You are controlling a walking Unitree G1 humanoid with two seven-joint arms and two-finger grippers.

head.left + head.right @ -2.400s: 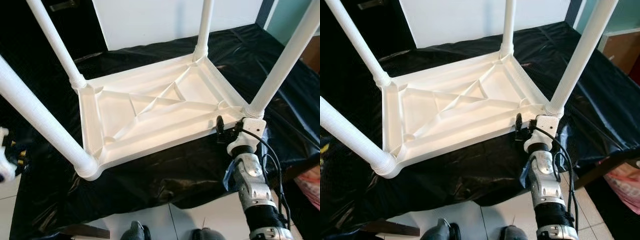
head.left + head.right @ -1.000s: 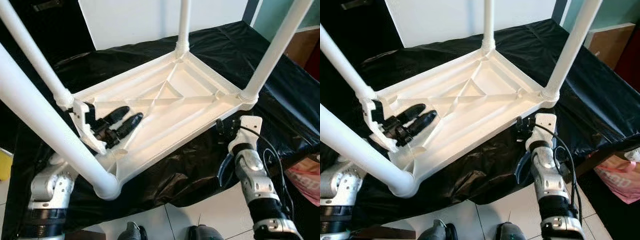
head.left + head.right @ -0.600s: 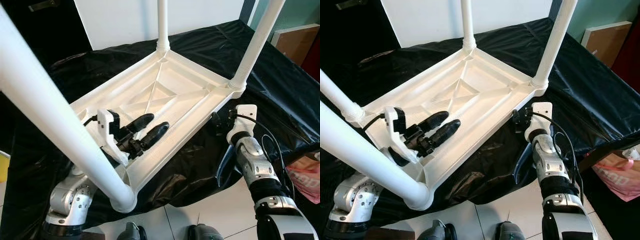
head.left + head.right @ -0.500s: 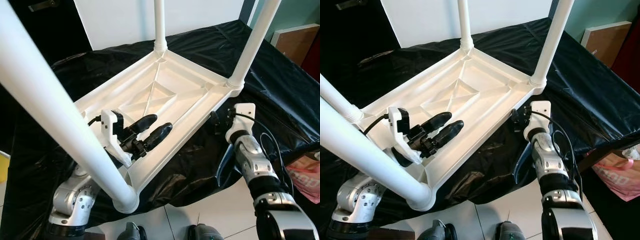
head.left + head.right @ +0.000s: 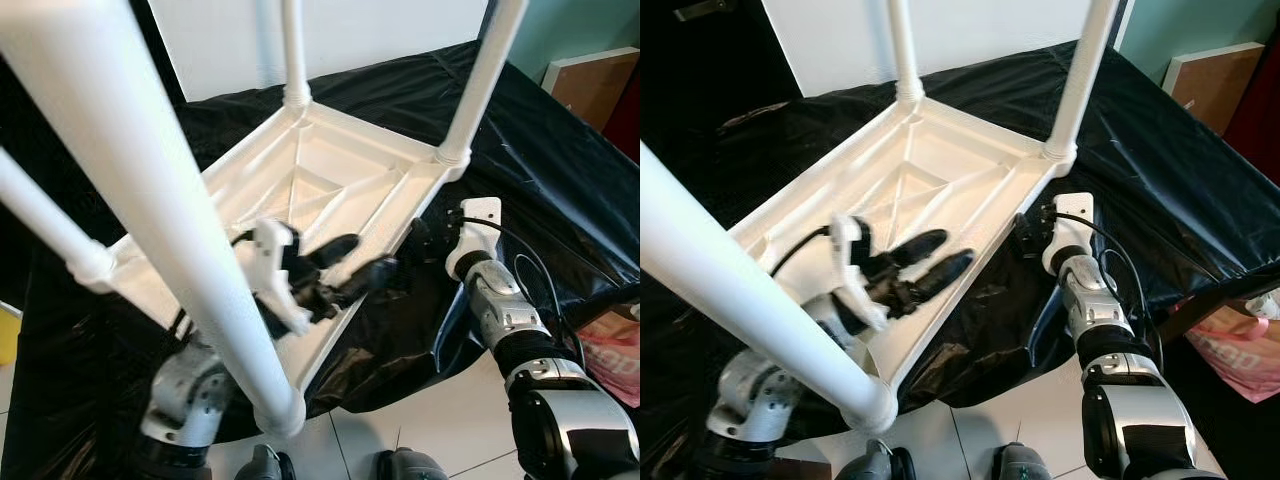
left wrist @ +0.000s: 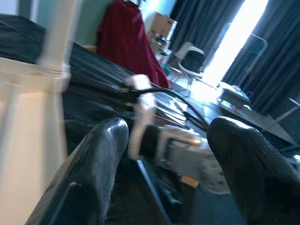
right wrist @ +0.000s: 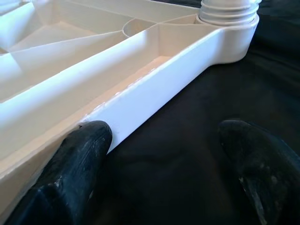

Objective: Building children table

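- The white table (image 5: 940, 165) lies upside down on a black sheet (image 5: 1180, 170) that covers a big surface in front of the robot.
- All four legs look fixed in their corners and stick up: the far leg (image 5: 902, 45), the right leg (image 5: 1078, 75), the near leg (image 5: 750, 320) and a left leg (image 5: 45, 215).
- So the legs look done. I think what is left is to check they are tight and then turn the table the right way up.
- The left gripper (image 5: 930, 262) is over the near part of the tabletop's underside. Its two black fingers are spread apart and hold nothing.
- The right gripper (image 5: 1025, 235) is at the right side of the table, just beside the rim, near the right leg's corner. Its fingers are spread wide too and hold nothing.
- The right wrist view shows what the head views do not: one black fingertip (image 7: 82, 154) looks like it touches the white rim, and the other finger is out over the black sheet. It also shows the ring at the bottom of the right leg up close.
- The left wrist view is blurry. It looks across to the right arm (image 6: 187, 145), and past it to a red cloth (image 6: 124, 42) and dark curtains (image 6: 197, 23) in the room.
- The head views show most of the table and both arms at once.
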